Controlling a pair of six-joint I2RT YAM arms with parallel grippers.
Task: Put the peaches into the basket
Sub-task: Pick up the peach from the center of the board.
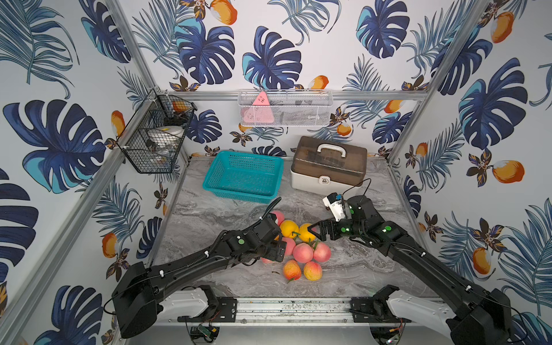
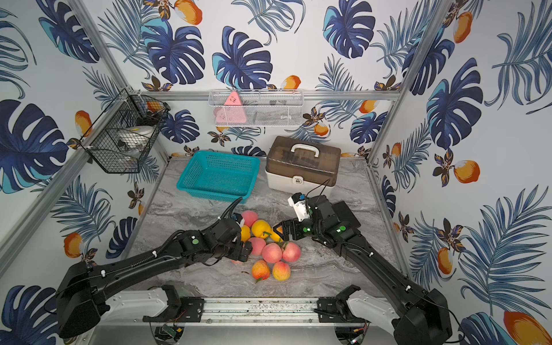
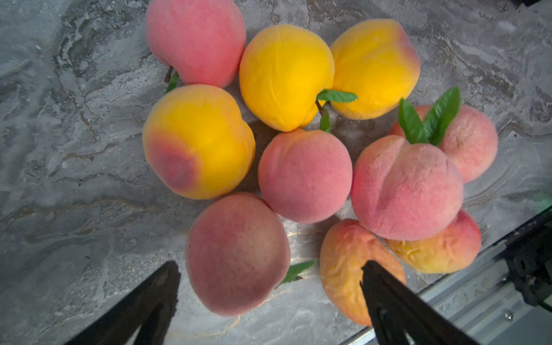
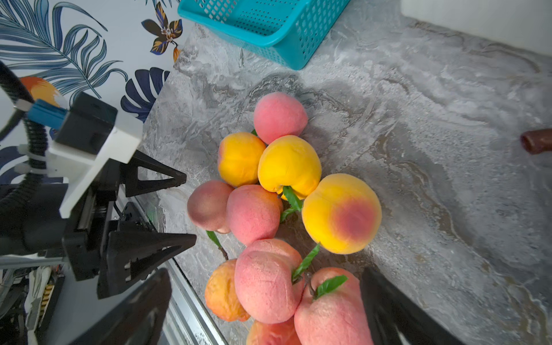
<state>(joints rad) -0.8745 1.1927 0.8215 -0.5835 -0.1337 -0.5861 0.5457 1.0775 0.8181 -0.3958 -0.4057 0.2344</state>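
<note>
Left pincer (image 3: 268, 273) and right pincer (image 4: 267, 273) wide, nothing held, over peaches (image 1: 301, 252) clustered on bench (image 1: 209, 215); basket (image 1: 239, 193) well apart.

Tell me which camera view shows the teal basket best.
Both top views: the basket appears whole and unobstructed, rim to rim, and its inside looks empty. The right wrist view catches only one corner of it at the picture's edge. The left wrist view does not show it at all.

Your pink and yellow-orange peaches (image 1: 303, 252) huddle touching on the bench, nearer its front edge; your teal basket (image 1: 236, 192) stands upright by the back edge.
</note>
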